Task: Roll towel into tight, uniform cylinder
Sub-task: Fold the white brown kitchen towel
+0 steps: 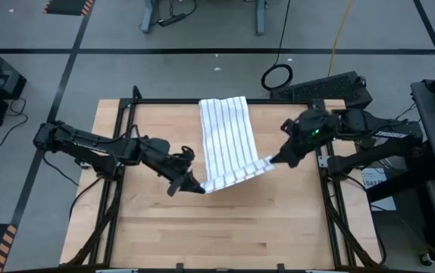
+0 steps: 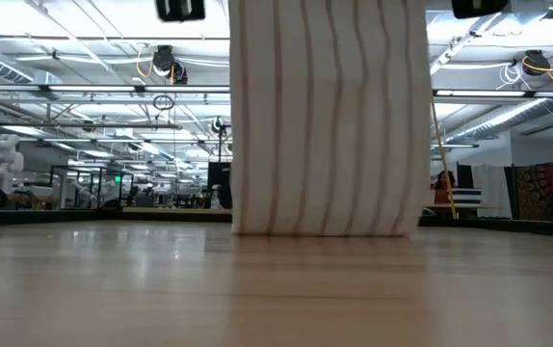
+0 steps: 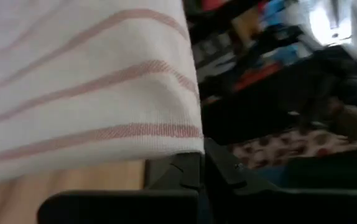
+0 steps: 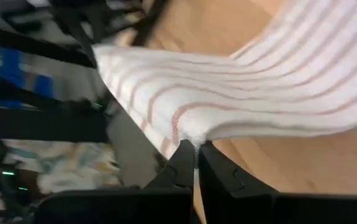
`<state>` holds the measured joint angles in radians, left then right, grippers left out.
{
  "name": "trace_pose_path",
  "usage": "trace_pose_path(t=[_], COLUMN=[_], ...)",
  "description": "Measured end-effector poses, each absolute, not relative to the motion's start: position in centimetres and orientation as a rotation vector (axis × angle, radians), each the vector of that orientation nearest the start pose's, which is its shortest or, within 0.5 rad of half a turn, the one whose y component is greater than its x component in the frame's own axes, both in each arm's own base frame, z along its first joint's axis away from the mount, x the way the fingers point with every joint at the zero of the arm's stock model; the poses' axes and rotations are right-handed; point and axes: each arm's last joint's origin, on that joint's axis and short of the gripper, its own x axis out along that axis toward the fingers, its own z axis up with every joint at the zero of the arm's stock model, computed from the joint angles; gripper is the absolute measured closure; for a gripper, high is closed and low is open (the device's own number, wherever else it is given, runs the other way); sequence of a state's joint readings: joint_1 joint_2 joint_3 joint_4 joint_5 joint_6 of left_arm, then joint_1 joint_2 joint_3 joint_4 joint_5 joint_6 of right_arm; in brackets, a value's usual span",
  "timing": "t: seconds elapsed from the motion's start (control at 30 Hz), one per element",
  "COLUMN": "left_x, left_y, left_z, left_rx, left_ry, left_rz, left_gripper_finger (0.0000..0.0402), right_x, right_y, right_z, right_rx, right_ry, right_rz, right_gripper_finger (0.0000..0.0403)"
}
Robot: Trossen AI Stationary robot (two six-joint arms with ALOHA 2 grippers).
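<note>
A pale wooden tabletop (image 1: 225, 220) framed in black metal stands on a grey floor marked with dark tape lines, and the low view looks across it into a large hall with bright ceiling lights and pipework. On the far half of the table, near its middle, is the white soft cloth towel with thin dark parallel pinstripes (image 1: 225, 133). Its far end lies flat close to the table's far edge, while its near end is lifted off the wood and held up between the two arms. In the low view the raised cloth hangs as a broad upright sheet (image 2: 327, 116) whose lower edge meets the tabletop.

The left gripper (image 1: 197, 187) reaches in from the left side and pinches the towel's near left corner; in the left wrist view its dark fingers (image 3: 191, 171) are pressed together on the cloth's edge (image 3: 91, 93). The right gripper (image 1: 275, 160) comes in from the right side and grips the near right corner; the right wrist view shows its two dark fingers (image 4: 185, 158) closed tight on a puckered fold of the striped cloth (image 4: 241, 87), with bare wood beneath. The towel's near edge sags slightly between the two grips.
</note>
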<state>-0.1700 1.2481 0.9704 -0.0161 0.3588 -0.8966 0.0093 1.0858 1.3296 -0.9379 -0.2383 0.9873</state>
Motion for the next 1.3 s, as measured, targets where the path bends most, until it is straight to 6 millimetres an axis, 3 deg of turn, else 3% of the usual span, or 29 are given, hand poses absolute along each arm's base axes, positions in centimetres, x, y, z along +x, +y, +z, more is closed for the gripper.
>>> trace_pose_path(t=[0.47,0.83,1.07,1.3], left_x=[26.3,25.6,25.3,24.9], left_y=[-7.2,-8.4,-9.1,-9.6], left_z=[29.3,28.6,28.6,28.2], left_rx=[-0.861,-0.841,-0.856,-0.889], left_ry=[0.689,0.785,0.808,0.863], left_rz=[-0.286,-0.285,-0.296,-0.274], left_gripper_finger=[0.0400,0.0389,0.0377,0.0373], right_x=[23.8,27.1,27.9,27.9], right_y=[6.4,9.9,11.6,12.3], right_z=[35.1,32.1,31.2,31.4], right_rx=[1.014,0.975,1.012,1.058], right_ry=[1.054,1.139,1.170,1.160], right_rz=[-0.118,-0.064,-0.038,-0.037], right_gripper_finger=[0.0403,0.0403,0.0401,0.0332])
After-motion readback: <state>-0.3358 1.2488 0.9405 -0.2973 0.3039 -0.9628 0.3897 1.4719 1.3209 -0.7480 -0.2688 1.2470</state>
